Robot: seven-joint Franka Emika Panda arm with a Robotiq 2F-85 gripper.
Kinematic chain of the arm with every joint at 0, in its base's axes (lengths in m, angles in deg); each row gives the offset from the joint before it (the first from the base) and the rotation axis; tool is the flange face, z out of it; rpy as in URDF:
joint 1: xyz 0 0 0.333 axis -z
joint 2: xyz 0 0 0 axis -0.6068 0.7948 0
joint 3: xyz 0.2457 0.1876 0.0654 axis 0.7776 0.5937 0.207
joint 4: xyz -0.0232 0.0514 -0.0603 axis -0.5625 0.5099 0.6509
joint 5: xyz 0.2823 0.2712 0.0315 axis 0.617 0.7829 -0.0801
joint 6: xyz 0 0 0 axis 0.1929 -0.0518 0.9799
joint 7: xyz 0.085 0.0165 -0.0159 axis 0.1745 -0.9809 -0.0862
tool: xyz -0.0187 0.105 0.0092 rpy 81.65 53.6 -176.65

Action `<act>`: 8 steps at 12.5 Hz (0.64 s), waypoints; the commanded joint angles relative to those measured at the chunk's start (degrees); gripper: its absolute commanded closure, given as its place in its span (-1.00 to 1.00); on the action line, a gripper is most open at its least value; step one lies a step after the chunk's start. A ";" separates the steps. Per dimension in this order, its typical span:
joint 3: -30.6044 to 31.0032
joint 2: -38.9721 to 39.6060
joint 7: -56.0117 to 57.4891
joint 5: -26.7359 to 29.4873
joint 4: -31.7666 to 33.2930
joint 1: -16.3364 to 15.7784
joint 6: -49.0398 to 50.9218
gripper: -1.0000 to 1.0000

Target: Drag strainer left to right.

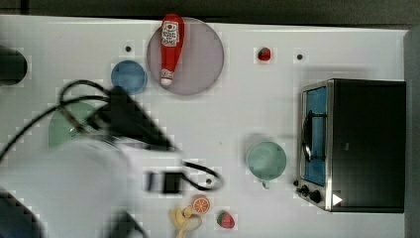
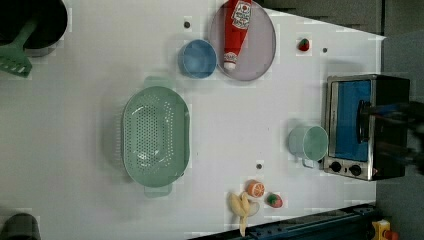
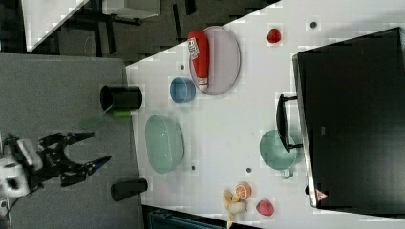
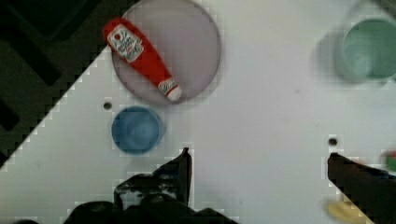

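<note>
Strainer (image 1: 67, 126) lies half hidden under the blurred arm (image 1: 74, 183).

Even, bright light washes the white desk (image 2: 75, 130) nearly featureless, and soft shadows sit close around the strainer (image 2: 156, 136). In the top view the arm (image 1: 64, 183) beside the strainer is a pale, out-of-focus blur. All pictures are blocky with compression, worst at object edges.

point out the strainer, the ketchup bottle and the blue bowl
strainer (image 2: 156, 134), left view, on its perforated bottom
ketchup bottle (image 1: 171, 47), top view, on the red body just below the label
blue bowl (image 2: 198, 58), left view, on the inside of the bowl
</note>
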 commanded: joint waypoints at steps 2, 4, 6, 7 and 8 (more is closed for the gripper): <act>9.86 9.91 -20.68 0.69 0.20 -1.80 -2.40 -1.00; 13.74 14.72 -32.06 0.66 0.31 -1.86 -5.87 -1.00; 16.42 19.87 -40.88 0.18 0.42 -1.90 -9.96 -1.00; 17.20 22.40 -44.18 -0.02 0.61 -1.93 -11.94 -1.00; 17.72 24.77 -46.99 -0.12 0.96 -2.07 -14.03 -1.00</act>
